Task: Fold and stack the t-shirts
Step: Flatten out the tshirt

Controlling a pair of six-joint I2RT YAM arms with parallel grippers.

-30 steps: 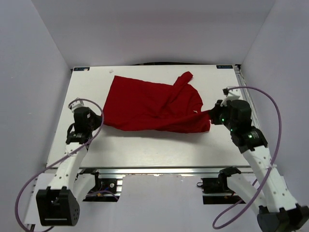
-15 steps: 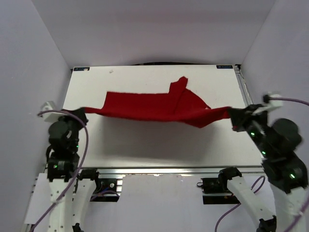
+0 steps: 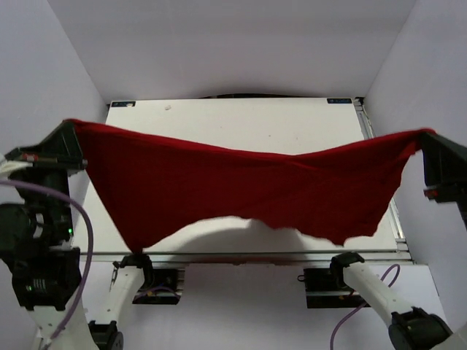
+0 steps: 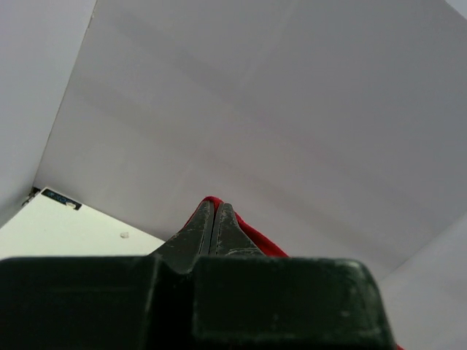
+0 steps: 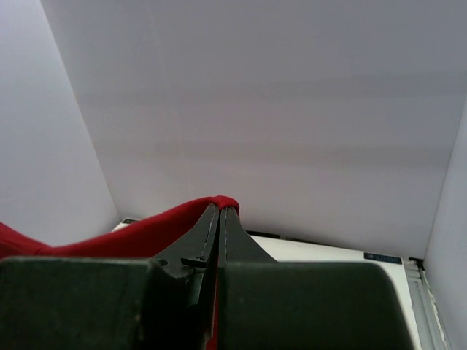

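t-shirt (image 3: 241, 193) hangs as a curtain between left claw (image 3: 71, 127) and right claw (image 3: 425, 135), barring the span above the surface (image 3: 241, 120) from side to side. open room lies beyond it, toward the rear wall (image 3: 233, 44). left wall (image 3: 36, 65) and right wall (image 3: 438, 65) stand close outside the claws.

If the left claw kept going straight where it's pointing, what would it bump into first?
The left gripper pinches the red t-shirt at its tips. Past that, it aims up at the white back wall, probably with nothing between, though depth is hard to judge.
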